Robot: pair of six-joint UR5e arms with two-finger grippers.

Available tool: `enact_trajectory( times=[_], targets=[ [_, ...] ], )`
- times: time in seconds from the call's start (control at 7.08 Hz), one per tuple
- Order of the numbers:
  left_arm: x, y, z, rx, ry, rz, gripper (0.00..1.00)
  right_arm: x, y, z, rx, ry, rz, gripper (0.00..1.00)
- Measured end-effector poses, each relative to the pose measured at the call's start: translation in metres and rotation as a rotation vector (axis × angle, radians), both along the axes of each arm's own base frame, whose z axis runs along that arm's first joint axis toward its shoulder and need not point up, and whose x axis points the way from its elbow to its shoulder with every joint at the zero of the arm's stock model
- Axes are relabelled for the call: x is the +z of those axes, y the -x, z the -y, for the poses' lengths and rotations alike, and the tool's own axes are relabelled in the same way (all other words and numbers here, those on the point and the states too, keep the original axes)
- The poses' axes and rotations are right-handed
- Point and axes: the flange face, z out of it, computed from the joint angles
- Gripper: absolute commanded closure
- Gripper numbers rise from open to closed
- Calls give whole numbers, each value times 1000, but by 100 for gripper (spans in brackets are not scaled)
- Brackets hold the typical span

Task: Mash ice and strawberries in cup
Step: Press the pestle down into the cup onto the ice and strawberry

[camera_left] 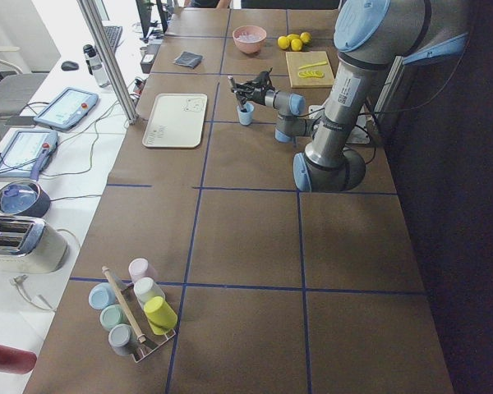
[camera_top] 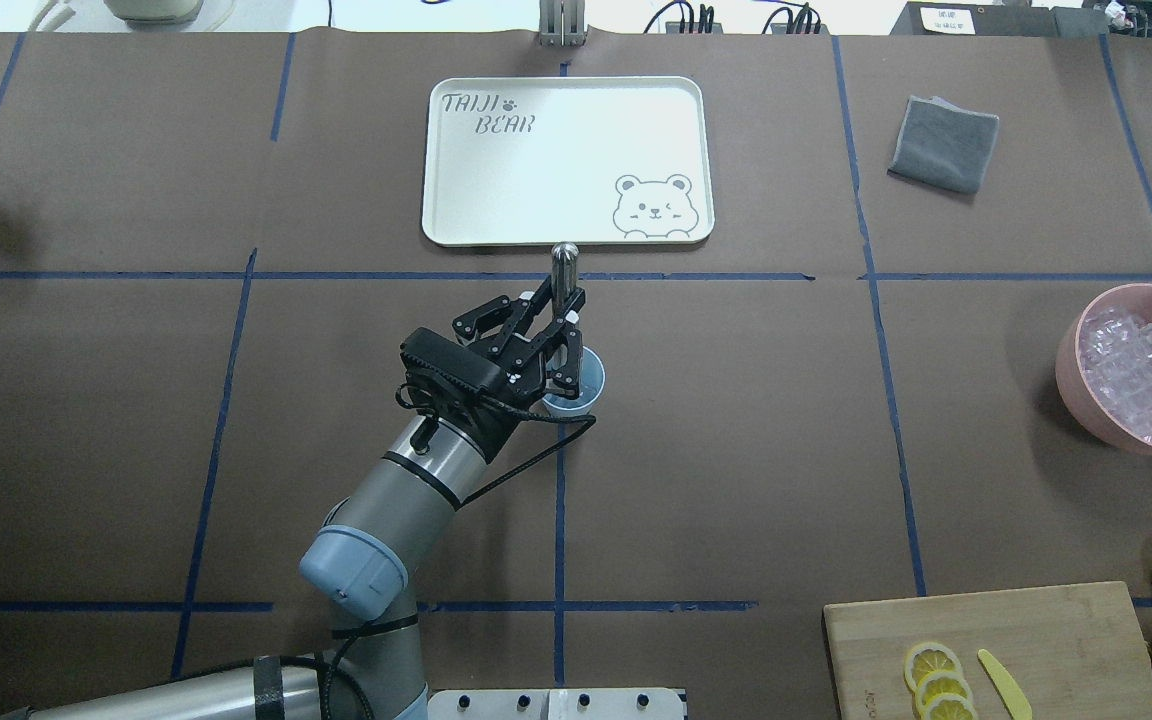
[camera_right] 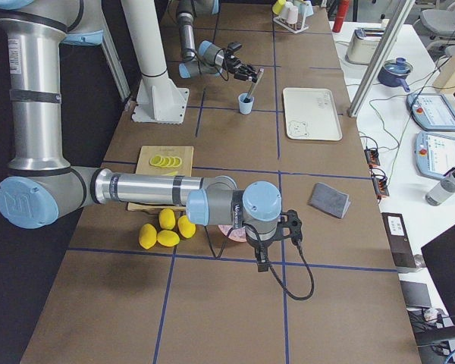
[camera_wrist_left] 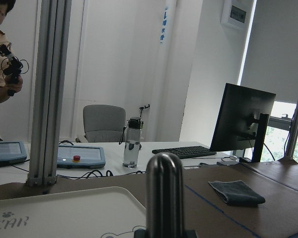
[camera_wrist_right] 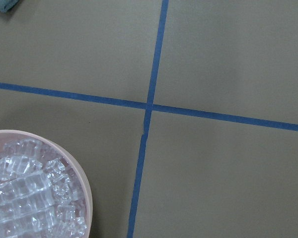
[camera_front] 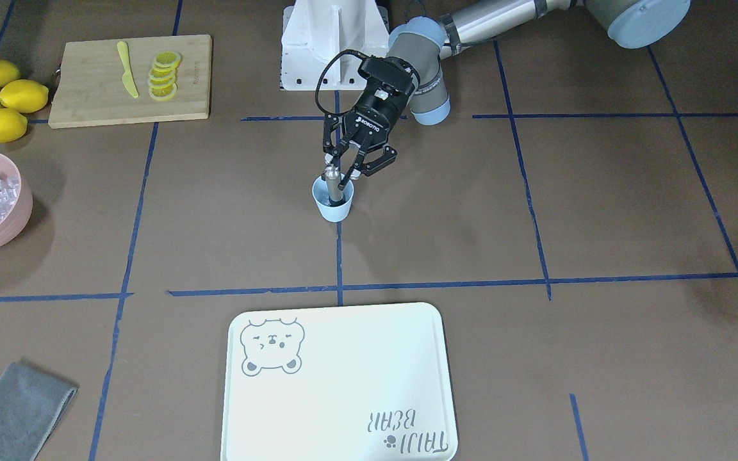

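The pale-blue cup (camera_front: 334, 206) stands near the table's middle, also visible from overhead as the cup (camera_top: 583, 388). A metal muddler (camera_front: 332, 184) stands in it, leaning slightly. My left gripper (camera_front: 343, 176) is shut on the muddler's shaft just above the rim, and the muddler's rounded top (camera_wrist_left: 165, 188) shows at the lower middle of the left wrist view. The cup's inside is hidden, so no ice or strawberries show there. More ice (camera_top: 1141, 375) fills the pink bowl (camera_wrist_right: 82, 183). My right gripper (camera_right: 262, 256) hangs beside that bowl; it is open.
A white bear tray (camera_top: 566, 160) lies beyond the cup. A wooden board (camera_front: 129, 80) carries lemon slices and a yellow knife. Whole lemons (camera_front: 0, 99) sit beside it. A grey cloth (camera_top: 944, 143) lies at the far right.
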Motion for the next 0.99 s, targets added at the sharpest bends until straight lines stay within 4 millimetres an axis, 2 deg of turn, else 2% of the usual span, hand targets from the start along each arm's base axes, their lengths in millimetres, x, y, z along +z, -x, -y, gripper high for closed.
enact_trajectory(
  times=[0.28, 0.42, 0.71, 0.99],
  targets=[
    [-5, 3, 2, -1, -4, -9, 100, 0, 0, 0, 0, 0, -2, 1],
    [-13, 9, 4, 0, -13, -24, 100, 0, 0, 0, 0, 0, -3, 1],
    [-33, 33, 16, -2, -42, -62, 100, 1, 0, 0, 0, 2, -2, 1],
    [-48, 72, 28, 8, -87, -103, 100, 7, 0, -1, -2, 9, -2, 1]
  ],
)
